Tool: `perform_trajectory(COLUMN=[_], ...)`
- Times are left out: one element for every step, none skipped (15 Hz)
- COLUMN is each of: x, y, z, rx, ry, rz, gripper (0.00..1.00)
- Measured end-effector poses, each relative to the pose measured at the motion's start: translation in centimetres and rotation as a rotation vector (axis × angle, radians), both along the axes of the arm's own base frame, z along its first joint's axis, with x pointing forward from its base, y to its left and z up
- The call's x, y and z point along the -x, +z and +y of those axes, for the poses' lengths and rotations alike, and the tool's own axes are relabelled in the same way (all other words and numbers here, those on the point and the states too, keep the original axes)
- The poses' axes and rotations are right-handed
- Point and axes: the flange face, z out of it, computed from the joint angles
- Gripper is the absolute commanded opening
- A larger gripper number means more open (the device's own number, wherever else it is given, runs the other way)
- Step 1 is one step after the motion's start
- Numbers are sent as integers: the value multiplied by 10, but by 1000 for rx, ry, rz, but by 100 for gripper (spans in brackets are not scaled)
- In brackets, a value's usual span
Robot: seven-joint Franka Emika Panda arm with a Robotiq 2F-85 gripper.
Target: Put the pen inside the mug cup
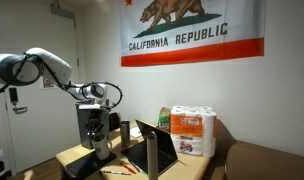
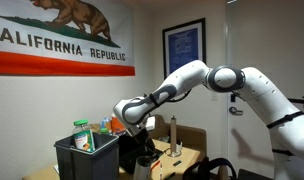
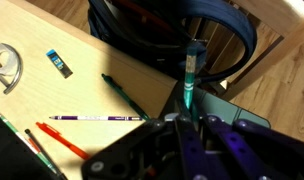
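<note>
The flag [image 1: 192, 30] is seen as white with a red stripe, a brown bear and dark lettering; the arm [image 2: 222, 80] is shown white; the pen [image 3: 190, 85] is rendered green; the table [image 3: 52, 100] is seen in light wood; a red pen [image 3: 62, 141] is noted; the bin [image 2: 87, 158] is black.

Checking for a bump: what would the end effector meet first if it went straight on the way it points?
Probably the dark round rim beyond the green pen that the end effector grips; depth is unclear.
</note>
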Motion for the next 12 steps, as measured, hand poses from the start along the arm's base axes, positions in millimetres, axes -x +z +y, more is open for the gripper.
perform_trajectory(x=[-1,-2,-4,-6,-8,-10,-12,-14,-17,-19,-21,-24], y=[-4,-7,-9,-11,-12,-14,-15,-16,-17,-18,-18,-19], z=[1,3,5,6,8,10,12,13,14,15,15,16], rx=[1,2,3,5,8,10,11,12,12,11,9,8], ry=[4,10,17,27,33,38,41,44,46,45,44,43], rz=[3,4,4,3,-1,-4,-7,-11,-14,-18,-21,-24], gripper=[6,6,6,6,6,6,7,33,35,40,48,55])
